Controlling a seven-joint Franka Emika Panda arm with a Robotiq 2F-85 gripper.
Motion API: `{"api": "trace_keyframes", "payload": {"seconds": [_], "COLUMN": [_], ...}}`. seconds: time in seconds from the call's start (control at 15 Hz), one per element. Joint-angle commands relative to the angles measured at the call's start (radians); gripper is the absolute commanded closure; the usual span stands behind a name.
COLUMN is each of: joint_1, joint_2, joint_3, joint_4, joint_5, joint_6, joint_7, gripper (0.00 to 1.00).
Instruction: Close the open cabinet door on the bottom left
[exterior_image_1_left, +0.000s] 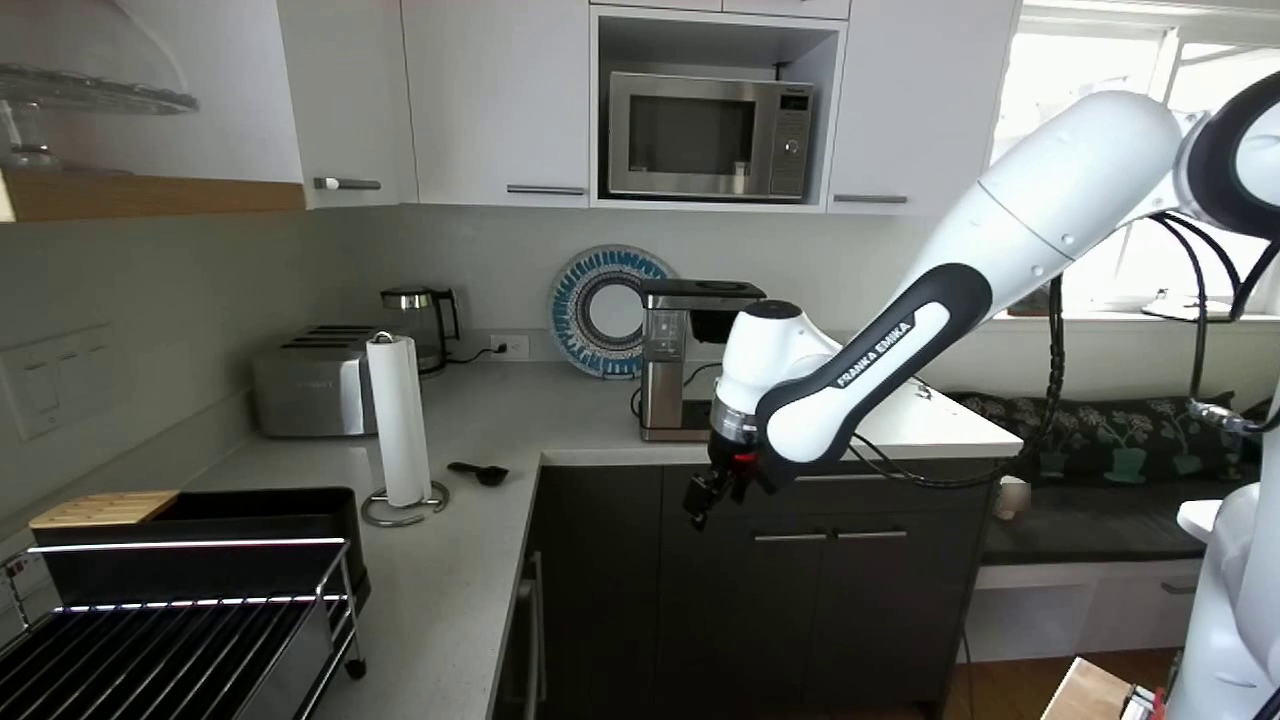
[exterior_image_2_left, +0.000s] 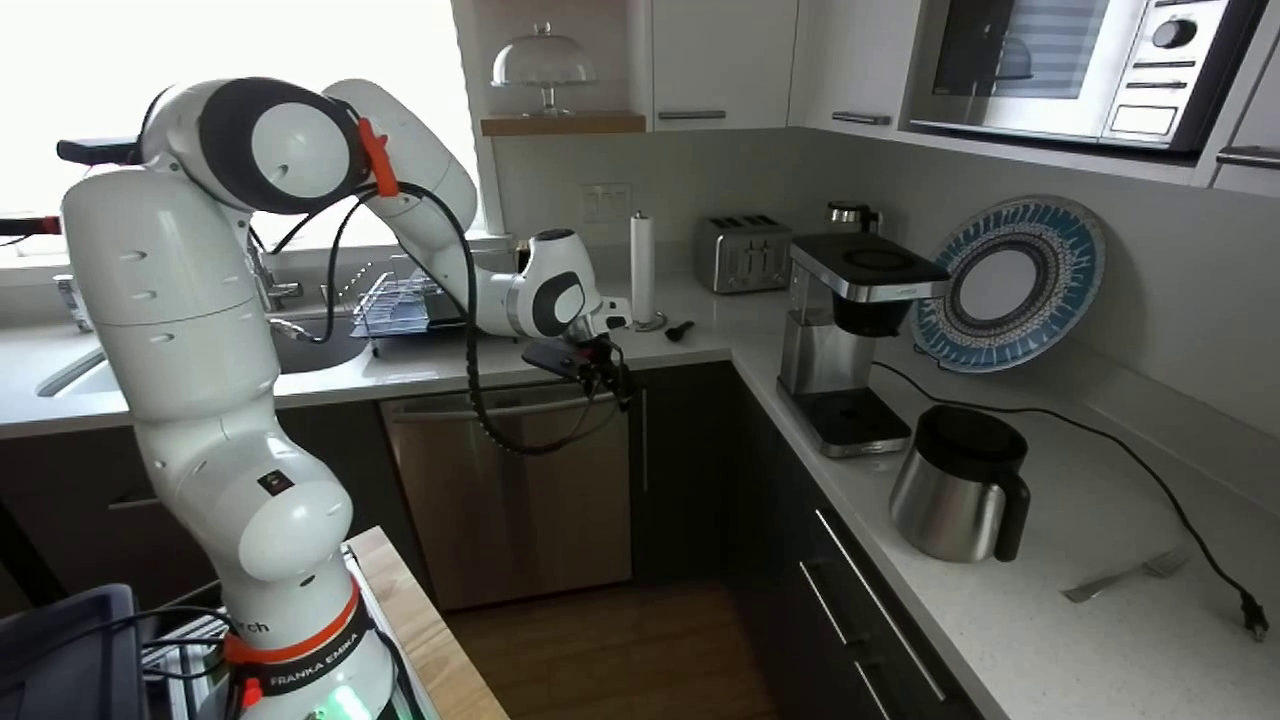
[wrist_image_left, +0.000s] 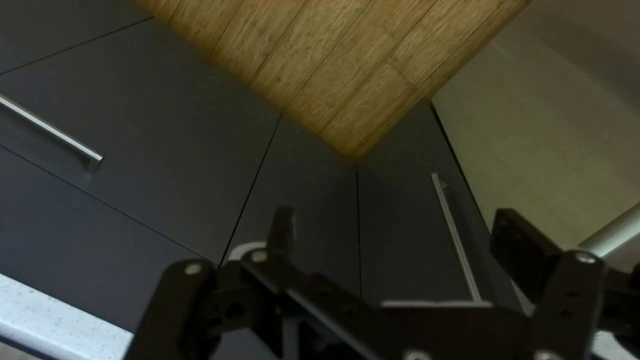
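The cabinet door is a tall, narrow, dark panel with a long vertical metal handle, beside the dishwasher in the inside corner. It also shows in an exterior view. It appears flush with its neighbours; I see no open gap around it. My gripper is open, with its two fingers spread and nothing between them. In both exterior views the gripper hangs near counter-edge height, in front of the dark lower cabinets and apart from the door. The gripper body hides the door's top in the wrist view.
The steel dishwasher adjoins the door. Dark drawers with horizontal handles line the adjoining run. The counter overhangs the cabinets and carries a coffee maker, a paper towel roll and a dish rack. Wood floor lies below.
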Motion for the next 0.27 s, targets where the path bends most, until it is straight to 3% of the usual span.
{"api": "trace_keyframes", "payload": {"seconds": [0.0, 0.2], "joint_1": [-0.05, -0.054], "joint_2": [-0.005, 0.01], "joint_3": [0.05, 0.052], "joint_4": [0.002, 0.016], "joint_5": [0.001, 0.0], "joint_6": [-0.002, -0.002], "joint_7": [-0.003, -0.002], "gripper": [0.0, 0.0]}}
